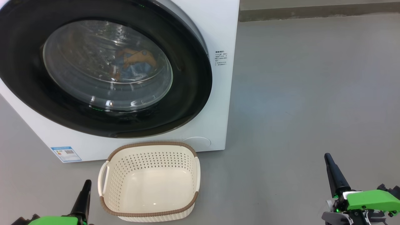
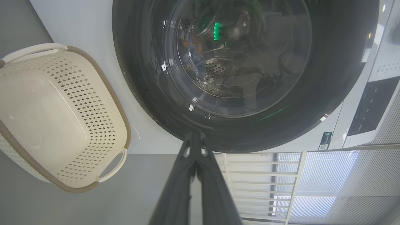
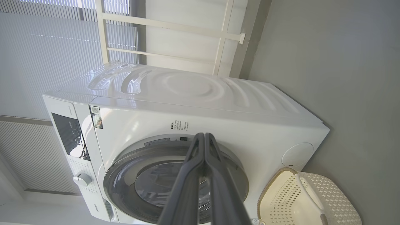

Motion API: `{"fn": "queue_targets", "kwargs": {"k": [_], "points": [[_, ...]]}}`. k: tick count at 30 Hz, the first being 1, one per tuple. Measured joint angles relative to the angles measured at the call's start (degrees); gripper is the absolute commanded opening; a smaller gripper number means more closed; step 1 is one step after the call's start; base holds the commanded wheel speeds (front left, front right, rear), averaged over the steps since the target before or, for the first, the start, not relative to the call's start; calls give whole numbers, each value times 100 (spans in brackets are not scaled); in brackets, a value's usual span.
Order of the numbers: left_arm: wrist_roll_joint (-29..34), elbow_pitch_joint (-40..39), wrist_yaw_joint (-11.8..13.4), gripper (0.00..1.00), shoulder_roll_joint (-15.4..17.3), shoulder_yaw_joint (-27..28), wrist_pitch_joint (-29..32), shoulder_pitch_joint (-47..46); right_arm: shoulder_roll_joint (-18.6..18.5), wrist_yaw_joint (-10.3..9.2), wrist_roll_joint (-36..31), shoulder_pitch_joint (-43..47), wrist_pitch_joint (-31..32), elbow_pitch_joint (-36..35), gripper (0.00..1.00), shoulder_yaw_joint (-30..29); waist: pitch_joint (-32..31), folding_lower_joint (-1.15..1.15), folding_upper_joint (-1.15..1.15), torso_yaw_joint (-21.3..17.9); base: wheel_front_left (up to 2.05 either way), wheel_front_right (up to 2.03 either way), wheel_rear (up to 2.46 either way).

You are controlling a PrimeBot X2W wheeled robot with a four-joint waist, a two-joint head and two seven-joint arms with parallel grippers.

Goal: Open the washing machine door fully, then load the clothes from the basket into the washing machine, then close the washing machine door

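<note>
My left gripper [image 1: 87,184] hangs low over the grey floor [image 1: 297,93], its 2 dark fingers pressed together with nothing between them. My right gripper [image 1: 328,157] is the same, fingers closed tip to tip on nothing, and it sits well apart from the left one, out over bare floor to the right of the washer [image 1: 222,31].

The door [image 1: 187,78] lies shut and flush against the washer's white front. Through its domed glass I see the clothes [image 1: 134,62] inside the steel drum as a crumpled heap of orange and blue with some paler cloth. I cannot count the pieces through the reflections.

The basket [image 1: 150,144] stands upright on the floor just in front of the washer's bottom edge, below the lower right of the door. I cannot tell whether its far rim touches the machine. Its smooth cream bottom and perforated walls show bare all the way round. My left fingers point up just beside its left handle, not touching it. A blue label [image 1: 66,154] sits at the washer's lower left corner.
</note>
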Motion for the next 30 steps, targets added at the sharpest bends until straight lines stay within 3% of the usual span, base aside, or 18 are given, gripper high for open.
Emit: {"fn": "queue_targets", "kwargs": {"k": [11,30], "points": [[-647,5,0,0,-36,8,154,-103,55,-1,610,2,183,-64,0,-96,-42,0,0,32,0,0,0],[-647,5,0,0,-38,9,154,-105,64,-14,614,3,183,-65,0,-121,-42,0,0,32,0,0,0]]}}
